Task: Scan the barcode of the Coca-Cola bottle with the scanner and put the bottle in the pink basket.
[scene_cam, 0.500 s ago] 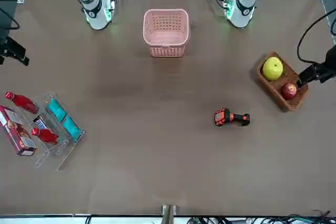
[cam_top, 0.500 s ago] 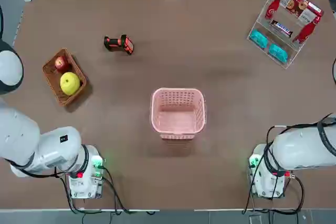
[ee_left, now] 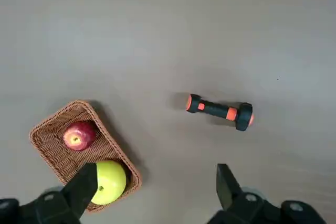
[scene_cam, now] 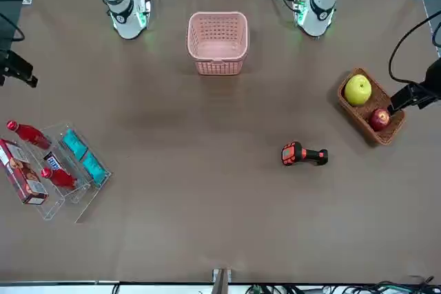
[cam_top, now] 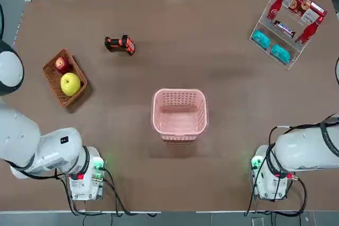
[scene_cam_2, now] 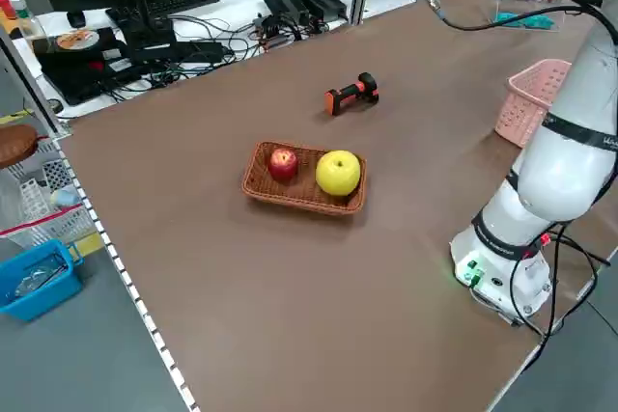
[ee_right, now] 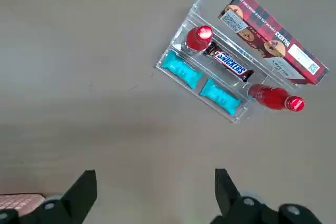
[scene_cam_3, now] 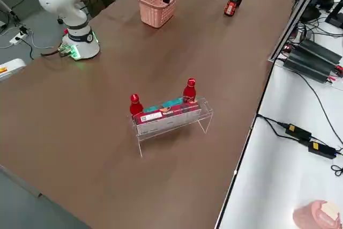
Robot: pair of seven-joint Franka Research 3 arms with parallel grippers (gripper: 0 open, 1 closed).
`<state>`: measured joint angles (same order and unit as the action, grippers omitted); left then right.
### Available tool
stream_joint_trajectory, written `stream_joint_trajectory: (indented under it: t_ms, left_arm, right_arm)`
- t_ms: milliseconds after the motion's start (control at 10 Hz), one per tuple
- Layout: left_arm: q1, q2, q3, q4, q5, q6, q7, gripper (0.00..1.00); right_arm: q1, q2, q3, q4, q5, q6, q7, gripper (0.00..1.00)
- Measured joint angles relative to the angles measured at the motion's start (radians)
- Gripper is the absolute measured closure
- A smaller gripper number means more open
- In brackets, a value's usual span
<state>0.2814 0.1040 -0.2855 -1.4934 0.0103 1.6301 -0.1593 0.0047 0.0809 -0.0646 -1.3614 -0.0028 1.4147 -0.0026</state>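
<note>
Supporting tabletop [cam_top: 175, 183]: scanner down, no bottle in the basket; scanning and placing both look left to do.
Clear stand [cam_top: 258, 27]: at the far right corner, bearing both red-capped bottles.
Pink basket [cam_top: 180, 136]: between the tabletop's middle and its robot-side edge, nothing inside.
Left gripper [ee_left: 157, 170]: near the wicker basket [ee_left: 126, 153] by the left edge, fingers wide apart, holding nothing.
Right gripper [ee_right: 156, 174]: off towards the right edge, fingers spread, unloaded; cut off in the front view.
Scanner [cam_top: 120, 44]: left half, towards the far edge, lying ungripped.
Coca-Cola bottle: one of the two on the stand, far bottle [scene_cam: 59, 177] or near bottle [scene_cam: 29, 134]; I cannot tell which is meant.
Bottle barcode: can't be made out; the pictures cannot settle whether it is scanned.
</note>
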Motion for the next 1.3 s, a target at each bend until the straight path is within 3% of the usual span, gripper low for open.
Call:
stream_joint_trajectory:
  t_ms: [200,400,600,900,1300]
  left_arm:
    - [-0.012,0.003,0.000,-0.020,0.000,-0.001,-0.126,0.00]
    - [-0.069,0.013,0.013,-0.053,-0.042,0.001,-0.375,0.00]
    - [-0.150,0.039,0.081,-0.078,-0.098,0.026,-0.600,0.00]
    - [-0.214,0.086,0.123,-0.125,-0.112,0.132,-0.813,0.00]
    - [-0.257,0.135,0.130,-0.183,-0.110,0.283,-1.103,0.00]
  right_arm:
    - [-0.007,0.056,0.000,0.011,0.000,0.025,0.000,0.00]
    - [-0.032,0.112,0.000,0.023,0.003,0.055,0.000,0.00]
    - [-0.071,0.174,0.002,0.059,0.007,0.064,-0.006,0.00]
    - [-0.099,0.274,0.002,0.102,0.010,0.081,-0.070,0.00]
    - [-0.099,0.364,0.007,0.111,0.018,0.277,-0.075,0.01]
